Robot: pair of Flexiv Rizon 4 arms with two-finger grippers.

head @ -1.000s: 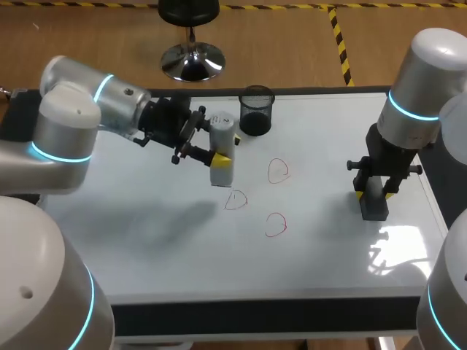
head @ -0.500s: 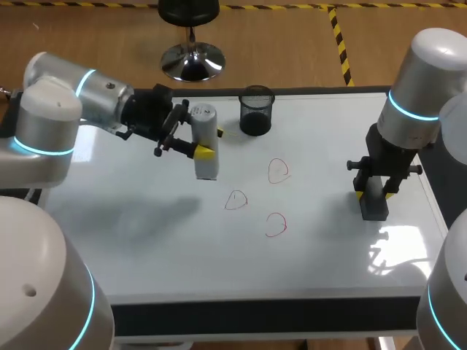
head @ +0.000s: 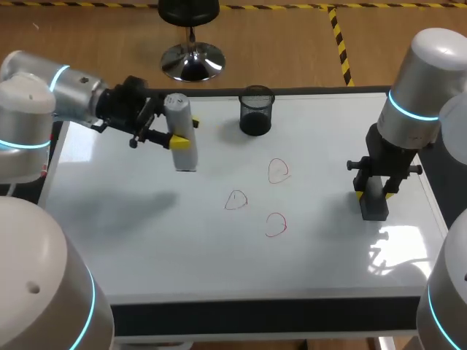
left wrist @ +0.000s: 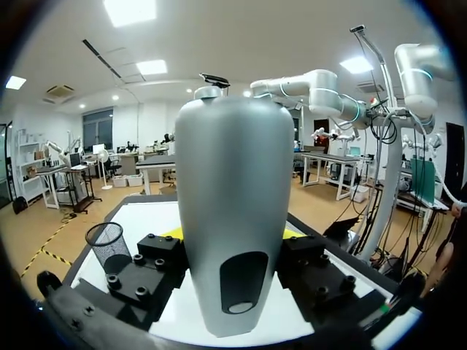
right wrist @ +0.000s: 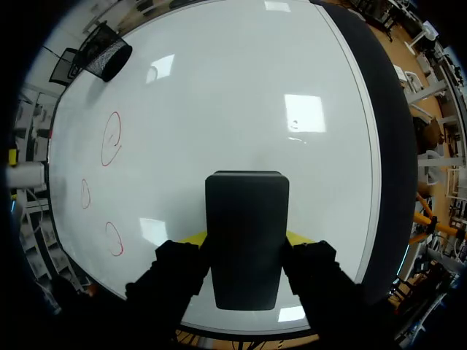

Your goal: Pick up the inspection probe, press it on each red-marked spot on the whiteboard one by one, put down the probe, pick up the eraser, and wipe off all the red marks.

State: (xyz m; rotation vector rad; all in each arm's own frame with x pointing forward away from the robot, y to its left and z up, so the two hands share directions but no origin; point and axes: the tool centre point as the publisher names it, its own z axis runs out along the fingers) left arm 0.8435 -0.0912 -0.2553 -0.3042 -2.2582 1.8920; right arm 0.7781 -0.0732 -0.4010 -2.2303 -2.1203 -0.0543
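1. Your left gripper (head: pixel 184 135) is clenched on the inspection probe (head: pixel 178 117), with one yellow tip on either side of its grey body. Your left wrist view shows the black fingers pressed against it from both sides.
2. The probe stands upright over the far left part of the whiteboard (head: pixel 146 233). Its shadow falls apart from it, toward the board's front edge.
3. A black mesh cup (head: pixel 256 111) stands at the board's far edge, to the right of the probe and clear of it.
4. Three red outlines sit mid-board, all unwiped. The left red mark (head: pixel 235 200) lies closest to the probe, the far red mark (head: pixel 278 170) lies below the cup, and the near red mark (head: pixel 275 224) lies toward the front edge.
5. Your right gripper (head: pixel 373 195) grasps the eraser (head: pixel 374 208), a dark block held on end down at the board near its right edge, well apart from the marks. Your right wrist view shows a finger against each flank.
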